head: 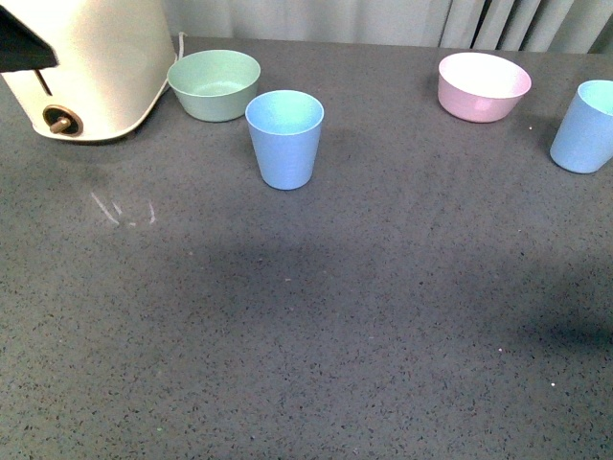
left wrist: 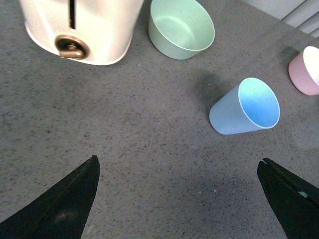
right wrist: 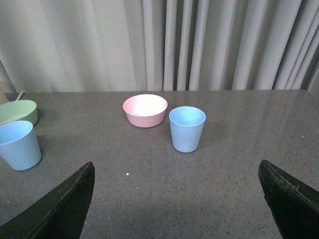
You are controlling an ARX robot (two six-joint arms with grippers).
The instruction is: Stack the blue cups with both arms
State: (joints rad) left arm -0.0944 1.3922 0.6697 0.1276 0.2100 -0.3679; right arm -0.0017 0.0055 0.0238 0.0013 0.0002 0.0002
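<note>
Front view: two blue cups standing apart on a dark table

A dark grey speckled table (head: 306, 364) fills nearly the whole front view. Behind its far edge hangs a pale grey pleated curtain (right wrist: 199, 45), which closes off the room.

One cream appliance (head: 96, 67) with a brass-coloured knob stands at the far left corner. It is the biggest thing on the table.

Two bowls come next. The mint-green bowl (head: 214, 84) sits just beside the appliance, and the pink bowl (head: 484, 86) sits well to the right, near the far edge.

There are two blue cups, both upright with their mouths up and neither inside the other. The first blue cup (head: 284, 139) stands just in front of the mint-green bowl, to its right. The second blue cup (head: 584, 126) stands at the right edge of the front view, near the pink bowl, and is cut off by the frame there.

Only the black tip of the left gripper shows in the front view, at the top left corner. In its wrist view, the left gripper (left wrist: 178, 159) is spread wide and empty above bare table, with the first blue cup ahead of it. The right gripper (right wrist: 175, 163) is likewise spread wide, holds nothing, and faces the second blue cup.

A few faint white scuffs (head: 120, 209) mark the table in front of the appliance.
</note>
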